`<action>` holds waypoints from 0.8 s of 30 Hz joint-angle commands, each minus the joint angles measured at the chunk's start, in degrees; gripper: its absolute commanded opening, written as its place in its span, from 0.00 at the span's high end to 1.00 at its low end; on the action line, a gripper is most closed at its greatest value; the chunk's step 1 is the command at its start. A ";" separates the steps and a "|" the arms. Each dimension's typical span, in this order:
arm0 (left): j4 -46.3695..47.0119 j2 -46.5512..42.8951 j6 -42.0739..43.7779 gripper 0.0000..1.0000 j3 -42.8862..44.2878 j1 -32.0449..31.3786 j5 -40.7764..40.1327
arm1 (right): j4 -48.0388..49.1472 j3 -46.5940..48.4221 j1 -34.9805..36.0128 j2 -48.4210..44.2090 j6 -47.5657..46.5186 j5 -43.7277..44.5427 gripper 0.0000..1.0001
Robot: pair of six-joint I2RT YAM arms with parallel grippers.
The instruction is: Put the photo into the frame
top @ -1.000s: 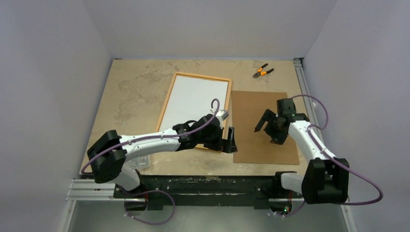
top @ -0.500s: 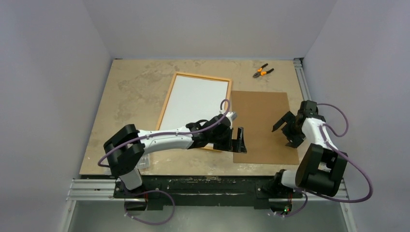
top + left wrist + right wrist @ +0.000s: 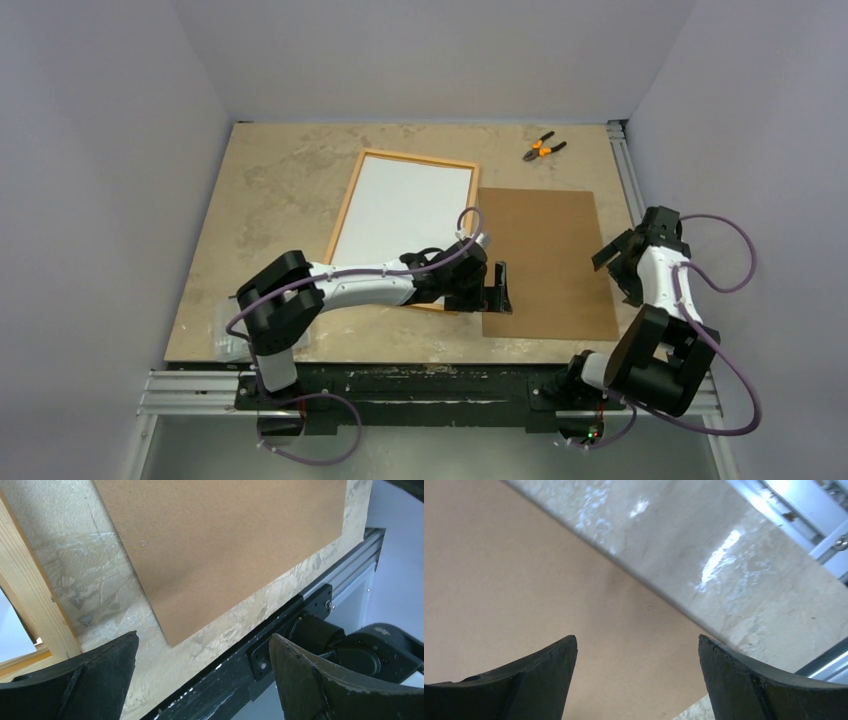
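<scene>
Two robot arms show in the top view. There is one rectangular picture frame with a thin orange border, lying flat at the centre of the beige marbled table. One white rectangular sheet fills its opening; whether that is the photo face down cannot be told. One plain brown backing board lies just right of the frame, and one pair of orange-handled pliers sits at the upper right. The left gripper hangs over the frame's lower right corner, hiding it. The right gripper hangs at the board's right edge. A small clear object at the lower left is too faint to identify.

In the left wrist view, two dark fingers stand spread wide and hold nothing. The board's corner fills the top, and one pale wooden frame rail is cut off at the left.

In the right wrist view, two fingers are likewise spread apart and empty, above the board and bare table.
</scene>
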 commanded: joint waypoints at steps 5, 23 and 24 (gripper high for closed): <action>4.39 2.40 -5.30 0.00 -0.30 -0.17 -4.23 | 4.89 -0.23 -4.91 0.71 0.39 6.90 0.11; 2.48 7.97 -5.92 0.00 2.67 1.56 -6.74 | 9.09 -1.43 -6.01 9.27 0.08 -2.30 0.13; 2.52 8.37 -5.82 0.00 2.88 1.66 -6.52 | 9.23 -1.49 -6.01 9.69 0.02 -2.73 0.13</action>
